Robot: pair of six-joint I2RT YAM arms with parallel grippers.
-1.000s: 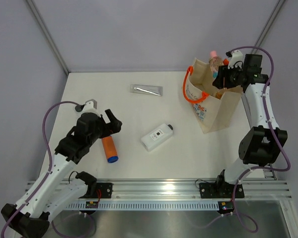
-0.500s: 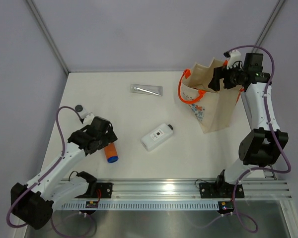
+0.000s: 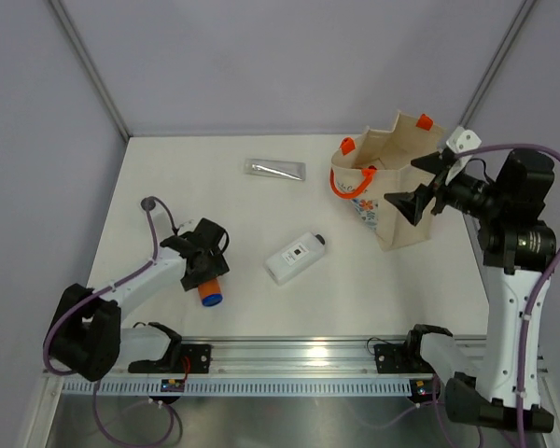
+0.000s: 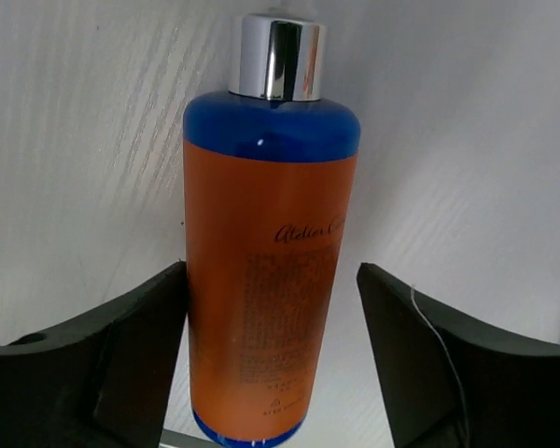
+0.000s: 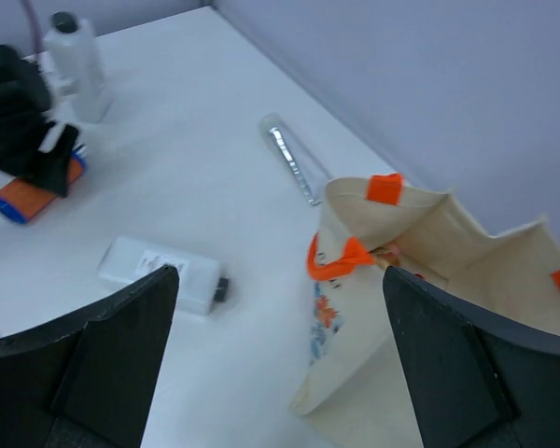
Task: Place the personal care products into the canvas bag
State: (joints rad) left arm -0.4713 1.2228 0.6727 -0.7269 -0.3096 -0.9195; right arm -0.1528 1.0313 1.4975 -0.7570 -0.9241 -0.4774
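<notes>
Moved: Within the last second the left arm has dropped low over the cylinder (image 3: pixel 208 291). The right arm has pulled back out of the bag (image 3: pixel 392 140), whose mouth now stands clear.
Left gripper (image 4: pixel 273 280): Down at the surface (image 3: pixel 168 187), released and straddling the cylinder. One finger lies against its side and the other shows a gap, so nothing is gripped yet.
Right gripper (image 3: pixel 418 185): Spread wide and empty, hanging just in front of the bag.
Cylinder: Lying on its side at the near left, blue end toward the near edge, well apart from the bag.
Still out: The tube (image 3: pixel 275 168) lies at the far middle and the white bottle (image 3: pixel 294 259) at the centre, both flat.
Bag: Upright at the far right with its mouth open and orange handles at the rim. What it holds cannot be made out.
Step in hand: By the look of it, the grasp on the cylinder, with three items left to go.
Doing it well: The body is round and will likely roll if one finger arrives first, so centre the jaws across its middle before closing. Lift it well clear of the surface. Carry it over the open mouth, away from the handles, and let go only once it is inside.
</notes>
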